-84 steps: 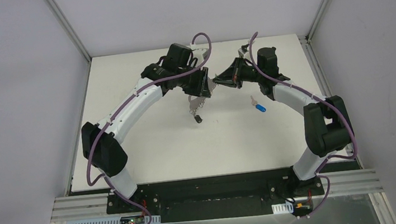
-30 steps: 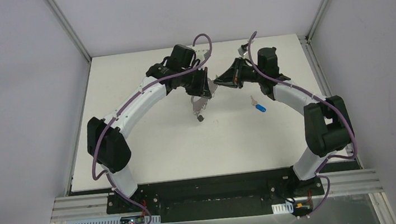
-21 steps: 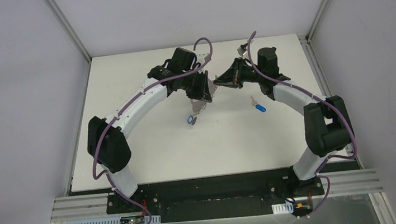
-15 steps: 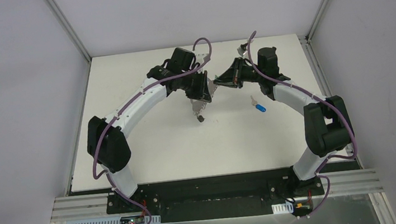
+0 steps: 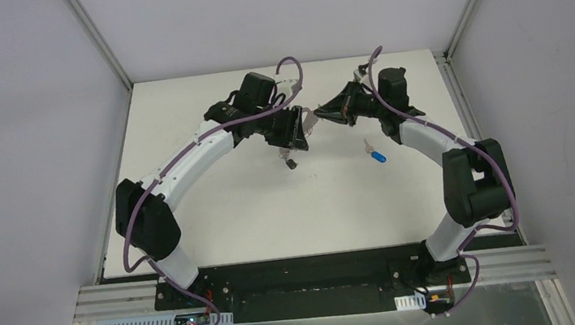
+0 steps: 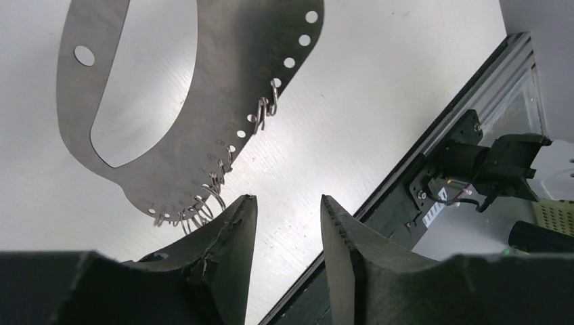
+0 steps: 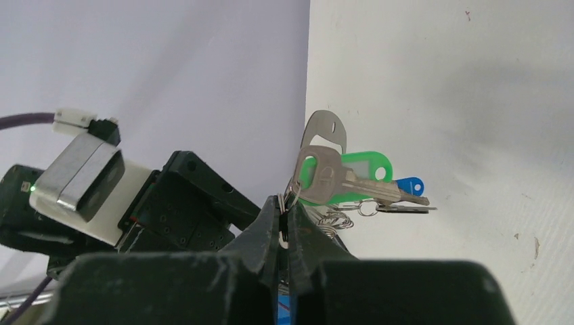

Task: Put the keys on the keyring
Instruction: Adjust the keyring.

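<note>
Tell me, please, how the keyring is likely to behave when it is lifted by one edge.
The keyring looks like a thin, flat loop, so it probably stays stiff and feels light. Its small linked rings hang loose, so they would likely swing and may snag.

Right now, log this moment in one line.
left fingers: open, empty | right fingers: shut on pale grey oval metal keyring | blue-headed silver key: loose on white table

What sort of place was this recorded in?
Probably a lab robot cell: a white table walled by plain grey panels, aluminium framing rails, and two cabled arms bolted at its near edge.
</note>
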